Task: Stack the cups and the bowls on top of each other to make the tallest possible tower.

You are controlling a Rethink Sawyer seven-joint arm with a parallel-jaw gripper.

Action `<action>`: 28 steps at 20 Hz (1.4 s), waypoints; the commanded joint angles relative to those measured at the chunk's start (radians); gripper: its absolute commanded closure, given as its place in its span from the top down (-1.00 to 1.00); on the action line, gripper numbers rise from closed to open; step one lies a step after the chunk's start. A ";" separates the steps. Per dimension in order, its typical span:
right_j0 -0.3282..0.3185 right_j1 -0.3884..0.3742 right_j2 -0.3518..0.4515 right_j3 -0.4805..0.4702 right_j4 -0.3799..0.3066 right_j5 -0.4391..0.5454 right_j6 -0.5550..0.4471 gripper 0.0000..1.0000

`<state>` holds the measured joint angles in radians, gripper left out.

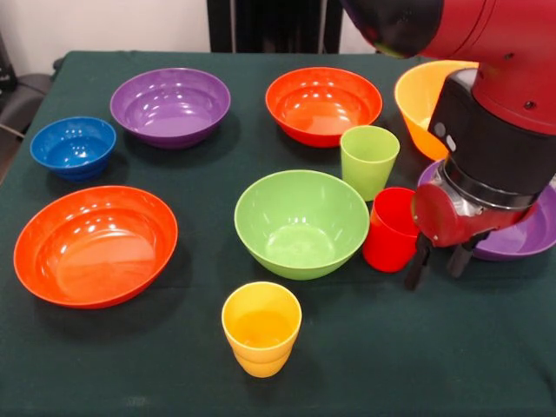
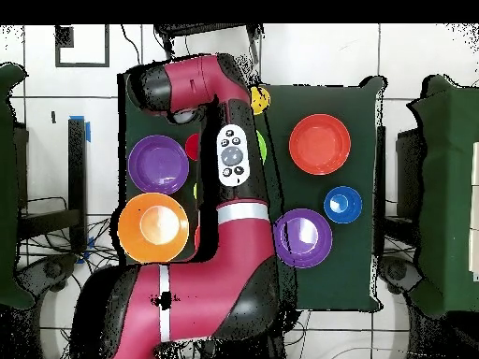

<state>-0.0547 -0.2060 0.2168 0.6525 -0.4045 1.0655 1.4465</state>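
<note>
No tower exists yet: every piece stands separately, mouth up, on the dark green tablecloth [image 1: 486, 365]. The black two-finger gripper [image 1: 441, 259] hangs low, just beside the glossy red plastic cup [image 1: 390, 229], jaws fully open and holding nothing. This placement suggests an approach to that cup. The light green plastic cup [image 1: 368, 160] stands just behind it, the wide light green plastic bowl [image 1: 301, 222] alongside. The yellow plastic cup [image 1: 261, 327] and small blue plastic bowl [image 1: 73, 146] stand well apart.
</note>
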 commanded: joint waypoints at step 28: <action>-0.133 -0.086 0.089 0.322 -0.070 -0.159 -0.278 1.00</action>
<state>-0.1820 -0.3266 0.2190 0.8231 -0.4075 0.9764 1.4465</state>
